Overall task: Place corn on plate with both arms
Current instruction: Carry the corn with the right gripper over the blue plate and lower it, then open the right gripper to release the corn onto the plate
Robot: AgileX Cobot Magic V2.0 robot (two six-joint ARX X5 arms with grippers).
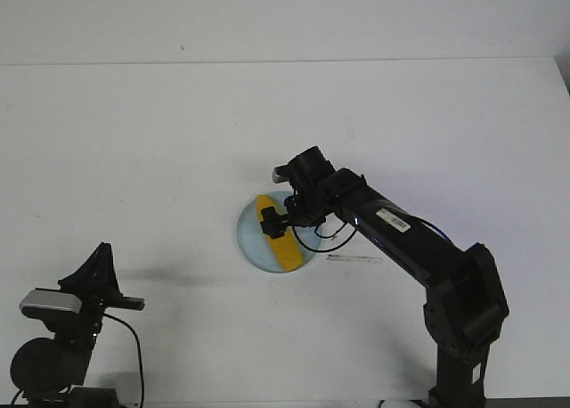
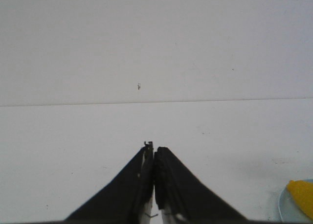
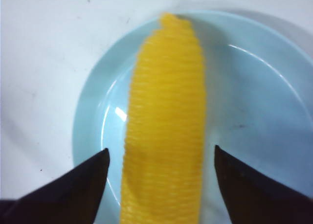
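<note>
The corn (image 3: 166,126) lies on the plate (image 3: 259,101) on the white surface (image 1: 160,141). The right hand (image 3: 161,172) hovers released, fingers either side of the corn without touching. The left hand (image 2: 154,158) is clenched, empty, well apart.

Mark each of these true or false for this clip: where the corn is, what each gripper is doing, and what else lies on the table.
1. The corn lies on the plate. True.
2. The right gripper is clamped shut on the corn. False: its fingers stand open on either side of the corn, with gaps showing.
3. The left gripper is shut and holds nothing. True.
4. The left gripper hovers over the plate. False: it sits near the table's front left corner, away from the plate.
5. A small pale strip lies on the table beside the plate. True.
</note>
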